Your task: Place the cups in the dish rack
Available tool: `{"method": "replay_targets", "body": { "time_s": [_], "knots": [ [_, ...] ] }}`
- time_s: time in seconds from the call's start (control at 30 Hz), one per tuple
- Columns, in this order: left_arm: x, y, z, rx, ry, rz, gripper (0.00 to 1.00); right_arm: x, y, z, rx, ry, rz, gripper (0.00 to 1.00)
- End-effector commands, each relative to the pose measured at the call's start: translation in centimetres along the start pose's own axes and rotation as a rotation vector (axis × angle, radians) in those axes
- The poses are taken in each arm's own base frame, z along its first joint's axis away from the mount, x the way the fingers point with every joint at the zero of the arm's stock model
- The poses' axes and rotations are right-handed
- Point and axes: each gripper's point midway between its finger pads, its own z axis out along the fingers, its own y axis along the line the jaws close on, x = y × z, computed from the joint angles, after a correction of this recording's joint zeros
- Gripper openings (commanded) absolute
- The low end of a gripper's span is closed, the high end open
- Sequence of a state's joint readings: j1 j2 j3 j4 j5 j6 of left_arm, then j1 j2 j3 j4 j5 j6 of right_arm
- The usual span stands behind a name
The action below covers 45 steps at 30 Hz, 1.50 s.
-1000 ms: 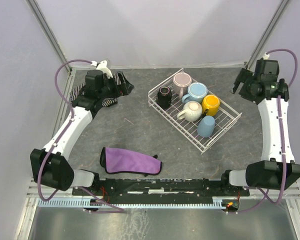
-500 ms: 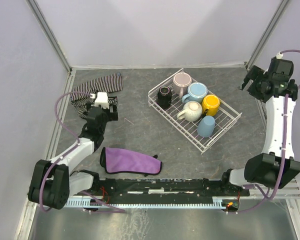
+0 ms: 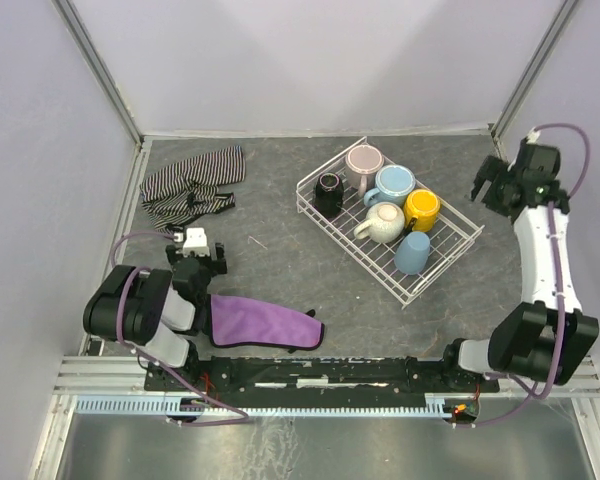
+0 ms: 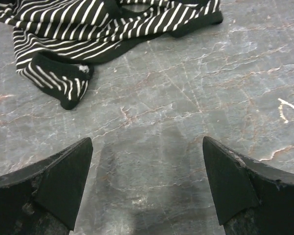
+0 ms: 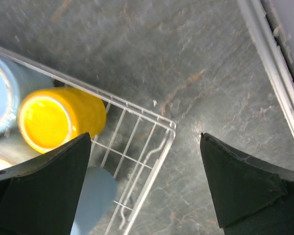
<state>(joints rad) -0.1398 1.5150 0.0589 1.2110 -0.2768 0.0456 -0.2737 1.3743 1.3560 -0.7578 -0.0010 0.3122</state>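
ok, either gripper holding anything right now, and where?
Nothing held: left gripper is open over the table; right gripper is open near the dish rack corner.

Both arms (image 3: 545,250) pair white links with black joints (purple cables (image 3: 562,126) trailing); black tool fingers (image 4: 54,186) look slightly scuffed.

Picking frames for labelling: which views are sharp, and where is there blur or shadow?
Top external: evenly lit, sharp, dish rack wires distinct. Left wrist: crisp on the striped cloth, soft shadow on the table between the fingers of the open left gripper. Right wrist: slightly blurred; the yellow cup looks overbright.
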Motion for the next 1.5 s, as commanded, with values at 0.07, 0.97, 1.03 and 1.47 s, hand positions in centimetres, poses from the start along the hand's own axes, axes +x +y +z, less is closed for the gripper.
{"method": "replay_targets", "body": {
  "time_s": [0.07, 0.97, 1.03, 1.47],
  "knots": [
    [-6.7, -0.6, 2.4, 0.044, -0.202, -0.053, 0.99, 1.9, 1.9, 2.8, -0.174, -0.283, -0.171, 1.00],
    [-6.3, 1.4, 3.4, -0.064, -0.162, -0.122, 0.99, 6.4, 5.9, 5.3, -0.311, -0.558, -0.307, 1.00],
    [-6.2, 1.4, 3.4, -0.064, -0.161, -0.122, 0.99, 5.4, 6.3, 4.4, -0.320, -0.565, -0.317, 1.00],
    [-6.2, 1.6, 3.5, -0.076, -0.156, -0.128, 0.99, -0.9, -0.2, -1.9, 0.153, -0.435, -0.048, 1.00]
  ]
}}
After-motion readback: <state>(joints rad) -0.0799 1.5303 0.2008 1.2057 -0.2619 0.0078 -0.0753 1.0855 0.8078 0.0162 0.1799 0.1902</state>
